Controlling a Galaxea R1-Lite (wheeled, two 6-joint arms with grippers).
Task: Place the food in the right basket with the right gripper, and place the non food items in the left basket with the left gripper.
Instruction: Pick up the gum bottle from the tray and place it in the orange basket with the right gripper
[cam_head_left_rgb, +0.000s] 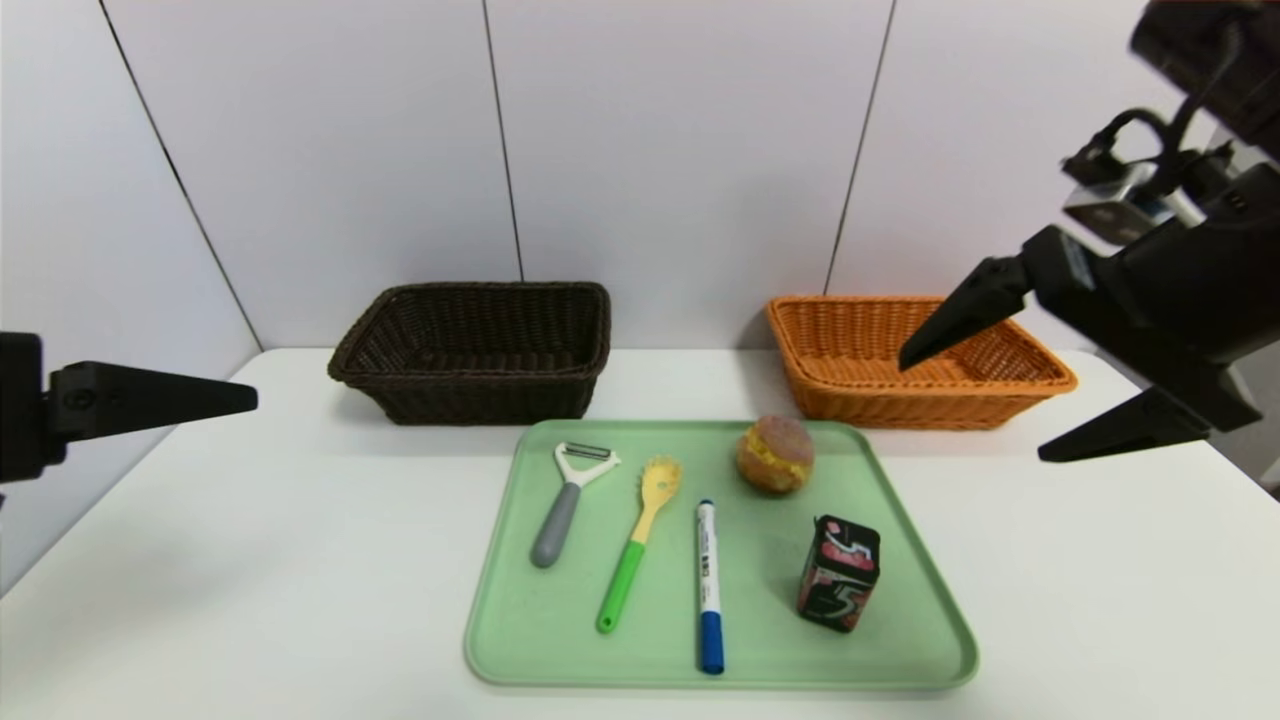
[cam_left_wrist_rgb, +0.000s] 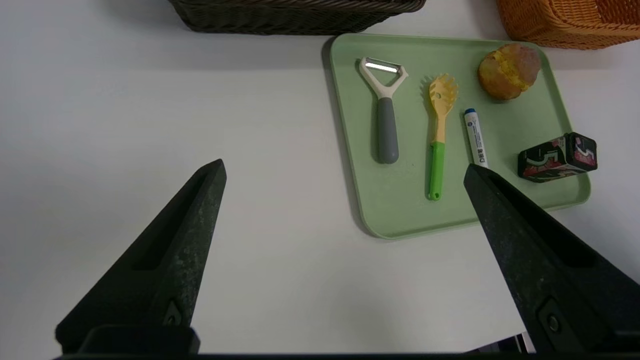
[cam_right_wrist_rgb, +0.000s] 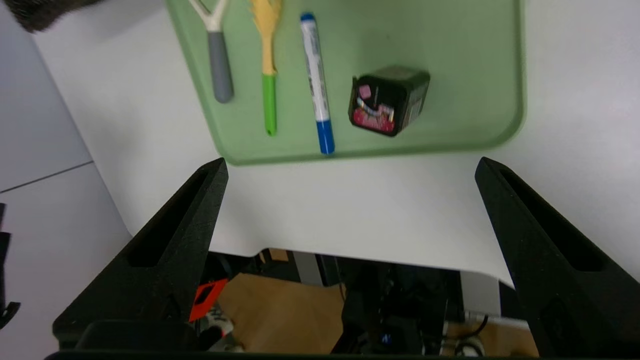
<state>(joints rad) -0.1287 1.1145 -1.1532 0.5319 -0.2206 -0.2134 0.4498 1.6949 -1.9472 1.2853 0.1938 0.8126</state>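
Green plastic tray (cam_head_left_rgb: 905, 640) at lower centre of the head view, on the white worktop (cam_head_left_rgb: 250, 560), carrying all five things. Left to right there: peeler (cam_head_left_rgb: 568, 500), pasta spoon (cam_head_left_rgb: 640, 540), marker (cam_head_left_rgb: 708, 585), then bun (cam_head_left_rgb: 775, 455) toward the upper right of the tray and black box (cam_head_left_rgb: 838, 572) standing below it. Behind, dark brown basket (cam_head_left_rgb: 475, 350) at centre left and orange basket (cam_head_left_rgb: 915, 360) at centre right, both empty (as far as visible). Right gripper (cam_head_left_rgb: 1000, 400) at the right edge, above the worktop beside the orange basket, fingers spread wide, holding nothing. Left gripper (cam_left_wrist_rgb: 345, 170) at the left edge of the head view, well apart from the tray, fingers likewise spread and empty. Bun probably soft and light: best pinched gently across its sides. Box likely stiff, light, glossy: best taken across its flat faces. Utensils and marker rigid, slim: best taken mid-handle.
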